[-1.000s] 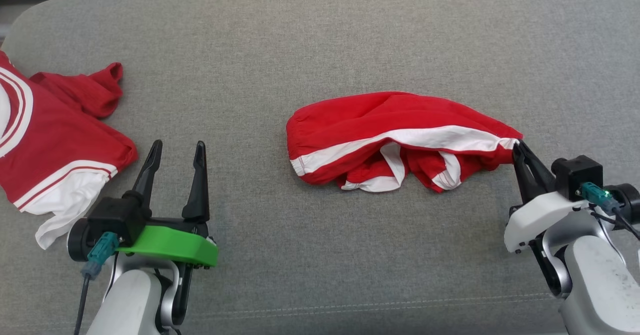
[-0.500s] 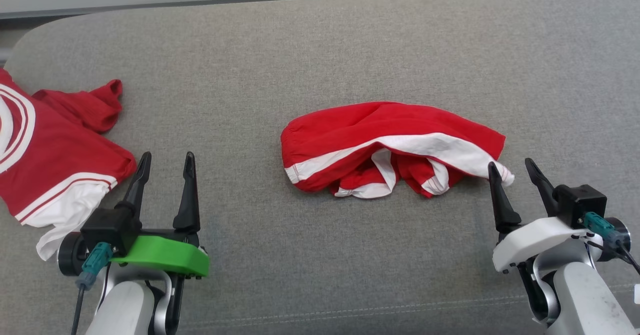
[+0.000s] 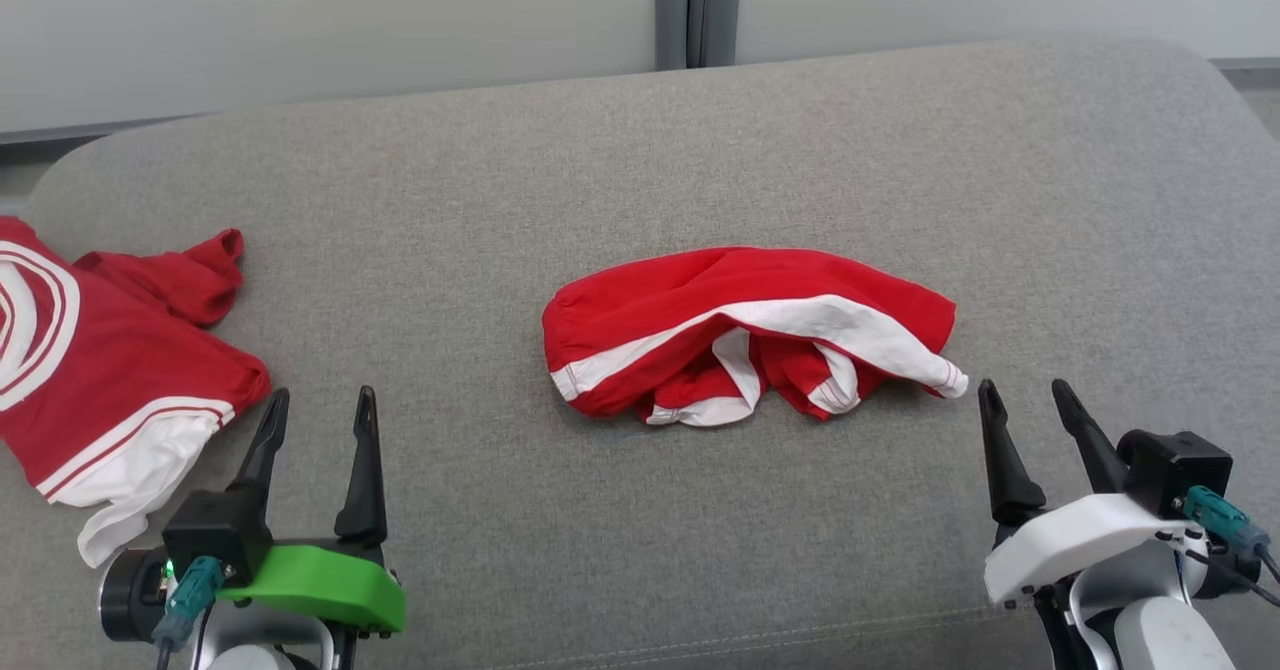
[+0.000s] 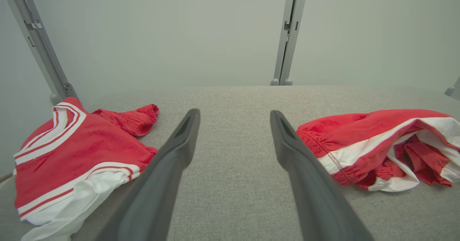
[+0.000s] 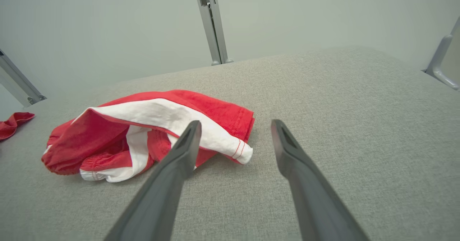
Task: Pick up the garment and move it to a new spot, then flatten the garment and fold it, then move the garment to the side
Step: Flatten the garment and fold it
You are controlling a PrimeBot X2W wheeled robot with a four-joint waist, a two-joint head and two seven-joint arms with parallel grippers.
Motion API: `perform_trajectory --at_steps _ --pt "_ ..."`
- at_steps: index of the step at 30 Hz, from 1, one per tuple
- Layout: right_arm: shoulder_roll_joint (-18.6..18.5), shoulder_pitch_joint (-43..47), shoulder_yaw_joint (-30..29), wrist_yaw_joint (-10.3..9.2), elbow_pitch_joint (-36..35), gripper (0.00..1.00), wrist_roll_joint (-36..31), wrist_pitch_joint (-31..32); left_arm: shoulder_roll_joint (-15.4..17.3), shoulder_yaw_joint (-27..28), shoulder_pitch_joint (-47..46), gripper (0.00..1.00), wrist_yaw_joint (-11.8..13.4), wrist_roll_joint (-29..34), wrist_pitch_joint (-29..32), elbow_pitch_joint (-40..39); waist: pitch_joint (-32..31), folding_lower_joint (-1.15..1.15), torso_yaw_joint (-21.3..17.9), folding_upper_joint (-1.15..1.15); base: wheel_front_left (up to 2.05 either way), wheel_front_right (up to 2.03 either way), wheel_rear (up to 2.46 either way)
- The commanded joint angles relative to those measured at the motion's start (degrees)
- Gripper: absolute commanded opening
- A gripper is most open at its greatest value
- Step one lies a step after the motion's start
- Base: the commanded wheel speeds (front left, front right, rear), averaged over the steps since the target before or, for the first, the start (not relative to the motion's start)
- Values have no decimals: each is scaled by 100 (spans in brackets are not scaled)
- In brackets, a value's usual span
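Note:
The garment is a red pair of shorts with white side stripes, lying crumpled in a heap at the middle of the grey padded surface. My right gripper stands open just in front of and to the right of the garment's white corner, touching nothing. In the right wrist view the garment lies left of and behind my right gripper. My left gripper is open and empty at the lower left. In the left wrist view my left gripper points past the garment, which lies to its right.
A second red and white garment, a jersey, lies spread at the surface's left edge, close to my left gripper; it shows as the jersey in the left wrist view. A grey post stands behind the far edge. Bare padding stretches right of the shorts.
My right gripper was shut on the garment's right corner; it has opened, let the corner drop and drawn back. The head camera has tilted up, shifting the whole picture down.

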Motion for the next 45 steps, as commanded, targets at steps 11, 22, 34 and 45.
perform_trajectory --at_steps 11,22,34,45 --pt "54 462 326 -8 -523 100 -131 388 69 -153 318 100 118 109 190 -237 -253 0 -3 0 0 0 0" --pt "70 540 481 -8 -855 100 -263 444 75 -200 231 100 164 91 211 -114 -290 0 78 0 0 0 0" --pt "76 447 323 -7 -853 100 -166 574 -148 -754 -139 100 -235 -82 898 49 -136 0 165 0 0 0 0" --pt "-115 -58 191 -7 -180 100 112 527 -549 -1378 -915 100 -894 -460 1963 610 474 0 -29 0 0 0 0"
